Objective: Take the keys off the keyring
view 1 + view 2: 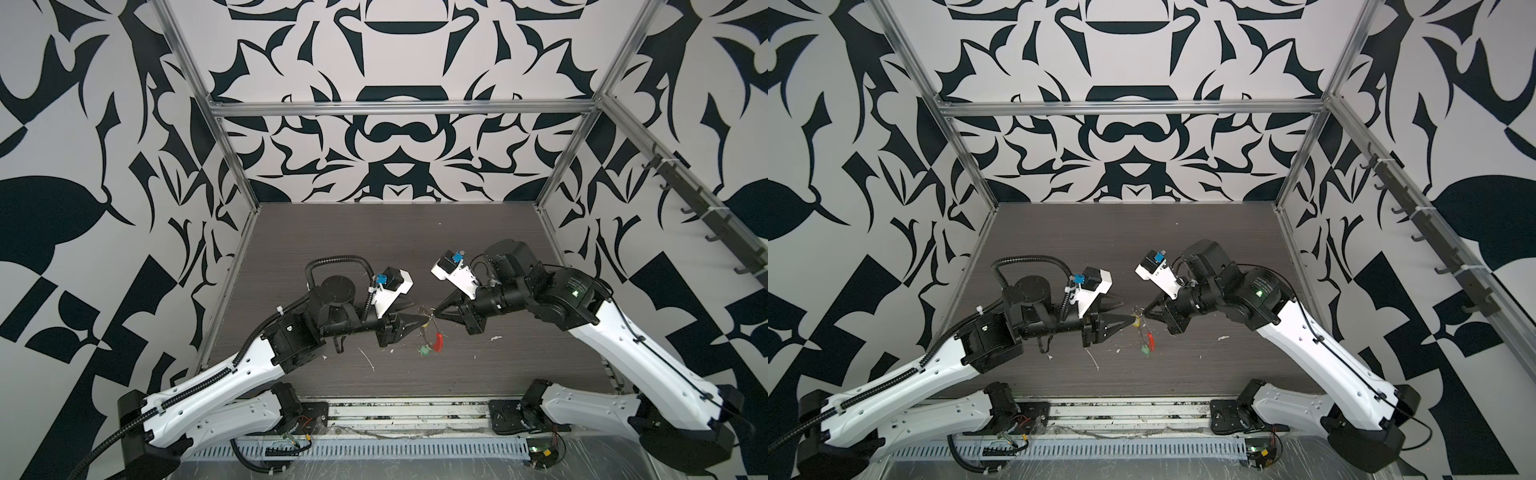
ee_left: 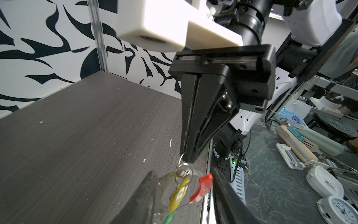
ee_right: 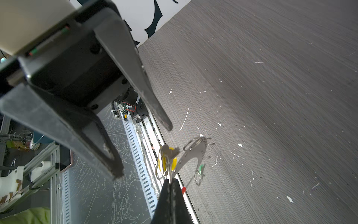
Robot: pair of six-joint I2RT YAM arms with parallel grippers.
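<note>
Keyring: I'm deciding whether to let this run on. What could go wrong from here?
The right end effector grips the keyring by its thin wire, which could slip or twist. The left end effector, jaws apart around the yellow-tagged key, might catch the red sleeve. The green-tagged key dangles and may snag.

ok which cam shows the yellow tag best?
Left wrist view: the yellow tag hangs close up, with nearly its full length visible. In the right wrist view a key covers its middle. In both top views it is only a tiny speck.
</note>
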